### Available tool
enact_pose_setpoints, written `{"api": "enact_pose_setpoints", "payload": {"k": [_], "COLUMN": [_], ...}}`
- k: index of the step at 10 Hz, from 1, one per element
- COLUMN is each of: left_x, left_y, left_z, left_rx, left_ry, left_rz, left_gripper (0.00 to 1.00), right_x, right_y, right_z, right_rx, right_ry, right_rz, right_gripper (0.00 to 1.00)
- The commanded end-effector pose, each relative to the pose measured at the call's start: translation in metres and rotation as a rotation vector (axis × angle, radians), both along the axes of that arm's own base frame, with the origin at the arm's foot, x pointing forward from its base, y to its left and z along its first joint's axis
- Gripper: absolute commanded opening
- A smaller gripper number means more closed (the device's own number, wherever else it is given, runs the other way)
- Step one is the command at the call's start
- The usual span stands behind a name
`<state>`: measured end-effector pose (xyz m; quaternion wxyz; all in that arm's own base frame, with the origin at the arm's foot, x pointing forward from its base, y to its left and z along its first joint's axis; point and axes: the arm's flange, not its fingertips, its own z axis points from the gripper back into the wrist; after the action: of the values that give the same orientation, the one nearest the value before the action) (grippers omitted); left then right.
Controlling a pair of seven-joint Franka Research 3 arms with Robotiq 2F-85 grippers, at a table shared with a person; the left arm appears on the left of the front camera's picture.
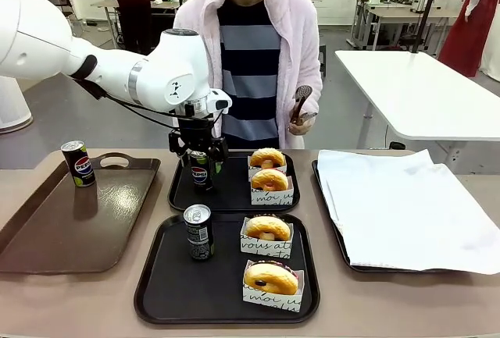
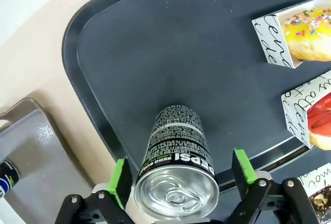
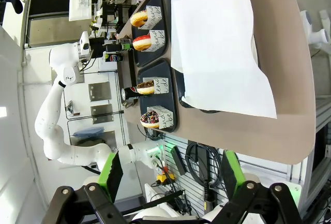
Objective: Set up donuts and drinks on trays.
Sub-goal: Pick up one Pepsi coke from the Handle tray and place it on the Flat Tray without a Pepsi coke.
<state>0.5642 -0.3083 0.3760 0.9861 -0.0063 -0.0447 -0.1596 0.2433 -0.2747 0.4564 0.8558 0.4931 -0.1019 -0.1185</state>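
My left gripper (image 1: 200, 158) hangs over the far black tray (image 1: 234, 194), open around an upright Pepsi can (image 1: 201, 171). In the left wrist view the can (image 2: 176, 146) stands on that tray (image 2: 155, 38) between the green pads (image 2: 243, 166), with a gap on one side. Two boxed donuts (image 1: 267, 158) (image 1: 270, 180) sit on the tray's right half. The near black tray (image 1: 168, 283) holds a can (image 1: 198, 231) and two boxed donuts (image 1: 268, 227) (image 1: 271, 277). My right gripper (image 3: 171, 177) is open, off the table's side.
A brown handled tray (image 1: 94, 221) at the left carries one more Pepsi can (image 1: 77, 163). A tray lined with white paper (image 1: 398, 205) lies at the right. The person across the table holds tongs (image 1: 301, 100) above the far tray's back edge.
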Motion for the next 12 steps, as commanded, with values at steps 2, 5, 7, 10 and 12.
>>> {"api": "enact_pose_setpoints", "payload": {"k": [2,5,7,10,12], "left_x": [-0.012,-0.056,-0.091,-0.105,-0.098], "left_y": [0.005,0.022,0.040,0.053,0.037], "left_z": [0.025,0.074,0.092,0.093,0.102], "left_rx": [0.032,0.031,0.033,0.036,0.049], "left_ry": [-0.018,0.007,0.029,0.038,0.024], "left_rz": [0.011,-0.059,-0.095,-0.114,-0.104], "left_gripper": [1.00,1.00,1.00,1.00,1.00], "right_x": [0.001,0.001,0.001,0.001,0.001], "right_y": [-0.002,-0.002,-0.002,-0.002,-0.002], "right_z": [0.000,0.000,0.000,0.000,0.000], "right_rx": [0.019,0.019,0.019,0.019,0.019], "right_ry": [-0.027,-0.027,-0.027,-0.027,-0.027], "right_rz": [0.003,0.003,0.003,0.003,0.003], "right_gripper": [1.00,1.00,1.00,1.00,1.00]}}
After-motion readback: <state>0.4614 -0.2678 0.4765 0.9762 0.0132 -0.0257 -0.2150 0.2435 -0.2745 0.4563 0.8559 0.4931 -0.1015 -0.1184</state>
